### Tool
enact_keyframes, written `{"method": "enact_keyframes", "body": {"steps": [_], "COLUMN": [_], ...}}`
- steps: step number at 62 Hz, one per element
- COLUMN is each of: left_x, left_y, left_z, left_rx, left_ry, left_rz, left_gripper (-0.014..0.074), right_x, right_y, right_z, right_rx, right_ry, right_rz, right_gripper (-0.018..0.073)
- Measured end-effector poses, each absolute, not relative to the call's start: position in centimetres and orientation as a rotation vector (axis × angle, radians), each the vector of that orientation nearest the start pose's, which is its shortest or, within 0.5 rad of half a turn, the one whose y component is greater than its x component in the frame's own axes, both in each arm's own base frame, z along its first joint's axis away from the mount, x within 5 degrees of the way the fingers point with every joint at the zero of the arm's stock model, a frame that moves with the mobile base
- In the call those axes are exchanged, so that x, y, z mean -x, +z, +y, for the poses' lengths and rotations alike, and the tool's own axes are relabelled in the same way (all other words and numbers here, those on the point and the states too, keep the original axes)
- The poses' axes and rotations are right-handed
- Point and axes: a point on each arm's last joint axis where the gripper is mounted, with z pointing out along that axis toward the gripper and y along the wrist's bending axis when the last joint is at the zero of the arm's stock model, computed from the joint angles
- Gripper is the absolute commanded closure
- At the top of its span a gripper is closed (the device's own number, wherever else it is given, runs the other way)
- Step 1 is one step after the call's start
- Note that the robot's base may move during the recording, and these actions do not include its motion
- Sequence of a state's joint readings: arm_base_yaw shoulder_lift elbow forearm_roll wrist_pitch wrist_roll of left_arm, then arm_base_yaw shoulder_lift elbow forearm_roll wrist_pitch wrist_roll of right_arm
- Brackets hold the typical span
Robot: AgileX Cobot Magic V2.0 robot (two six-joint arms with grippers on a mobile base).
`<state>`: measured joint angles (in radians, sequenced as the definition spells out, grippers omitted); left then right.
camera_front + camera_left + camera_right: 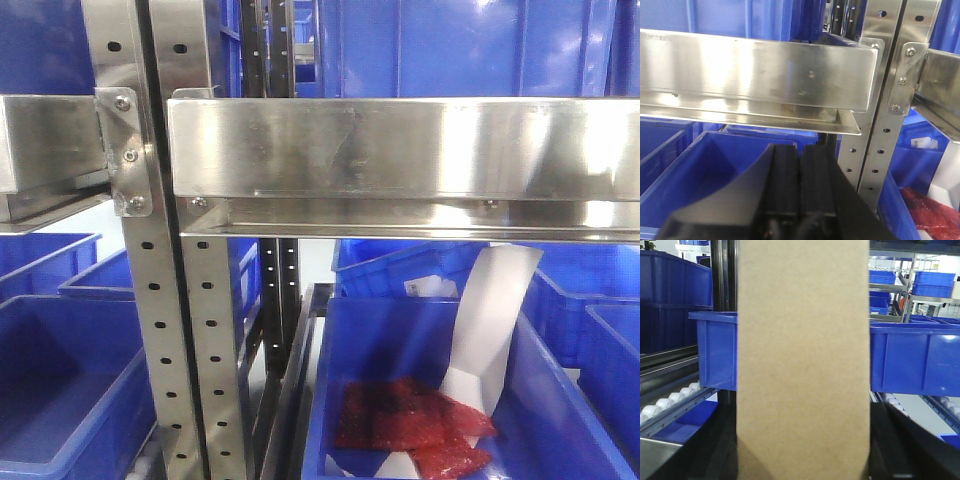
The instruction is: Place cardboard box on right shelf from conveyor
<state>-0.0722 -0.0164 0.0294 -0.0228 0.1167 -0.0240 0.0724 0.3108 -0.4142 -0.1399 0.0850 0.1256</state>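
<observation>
Tan matte cardboard box (803, 360), flat slab, sits pinched between right gripper (803, 467) fingers (905, 452). Black left gripper (799, 172) fingers (785, 175) press together. Shiny brushed-steel right shelf (400, 145) stands close ahead.

Packed with blue plastic bins (45, 400) left and right of the perforated steel upright (165, 330); bright white beyond it.

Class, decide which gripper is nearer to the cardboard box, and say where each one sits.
Right. The right gripper has the cardboard box between its fingers. The left gripper, fingers shut, faces a steel shelf with no box in view.
</observation>
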Motion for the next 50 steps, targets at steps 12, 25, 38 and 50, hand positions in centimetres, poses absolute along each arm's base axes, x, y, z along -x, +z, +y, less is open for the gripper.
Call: {"method": "enact_keyframes", "body": {"steps": [12,25,38,50], "left_x": [-5.6,-5.6,-5.6,-5.6], "left_y": [19.4,19.4,19.4,19.4], "left_z": [-0.4,-0.4,-0.4,-0.4], "left_rx": [-0.023,-0.023,-0.023,-0.023], "left_ry": [-0.094,-0.094,-0.094,-0.094], "left_rz": [1.614,1.614,1.614,1.614], "left_gripper": [0.0713,0.0713,0.0713,0.0713], "right_x": [-7.5,-7.3,-8.8,-14.0], "right_y": [32.5,33.7,38.1,40.1], "right_z": [0.4,0.4,0.2,0.8], "right_rx": [0.054,0.052,0.122,0.345], "right_ry": [0.04,0.033,-0.094,-0.314], "right_rz": [1.458,1.452,1.45,1.491], "right_gripper": [0.0508,0.0508,0.0508,0.0503]}}
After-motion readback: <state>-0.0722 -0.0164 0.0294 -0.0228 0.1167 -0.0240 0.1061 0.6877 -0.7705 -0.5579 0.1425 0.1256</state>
